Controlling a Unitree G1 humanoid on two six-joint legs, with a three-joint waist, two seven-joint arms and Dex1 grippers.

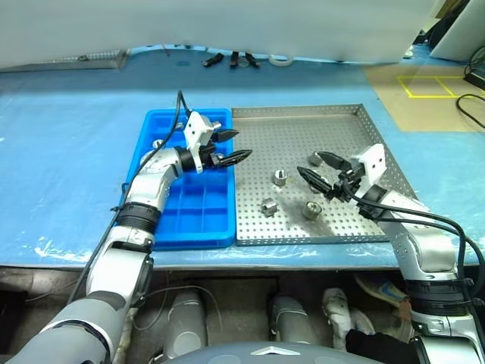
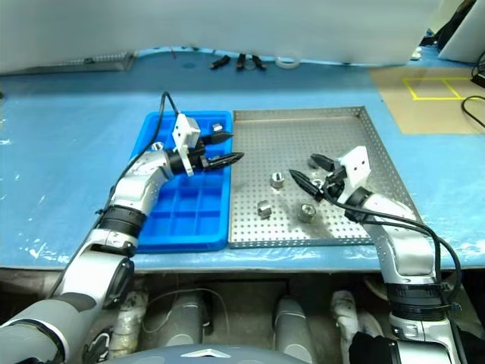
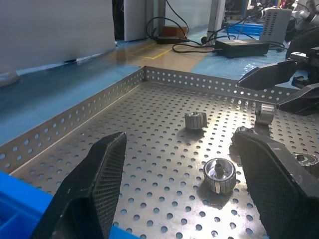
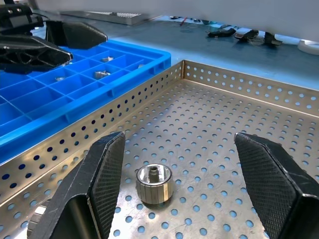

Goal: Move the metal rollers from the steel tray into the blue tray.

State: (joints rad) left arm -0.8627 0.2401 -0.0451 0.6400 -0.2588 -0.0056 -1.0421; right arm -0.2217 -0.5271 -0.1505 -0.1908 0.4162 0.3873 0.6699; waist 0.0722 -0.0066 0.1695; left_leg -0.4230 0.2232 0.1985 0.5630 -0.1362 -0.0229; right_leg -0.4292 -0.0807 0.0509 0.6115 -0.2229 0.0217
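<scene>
End effectors (image 1: 321,176) above shiny metal rollers (image 1: 280,177)

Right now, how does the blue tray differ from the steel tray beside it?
The blue tray is bright plastic split into a grid of small square compartments; the steel tray is grey metal with one open, perforated floor. The blue tray is narrower, the steel tray wider and nearly square. In the steel tray the metal rollers lie scattered loose; in the blue tray a few sit in separate compartments. Both lie flat, side by side, on the blue table cover.
</scene>
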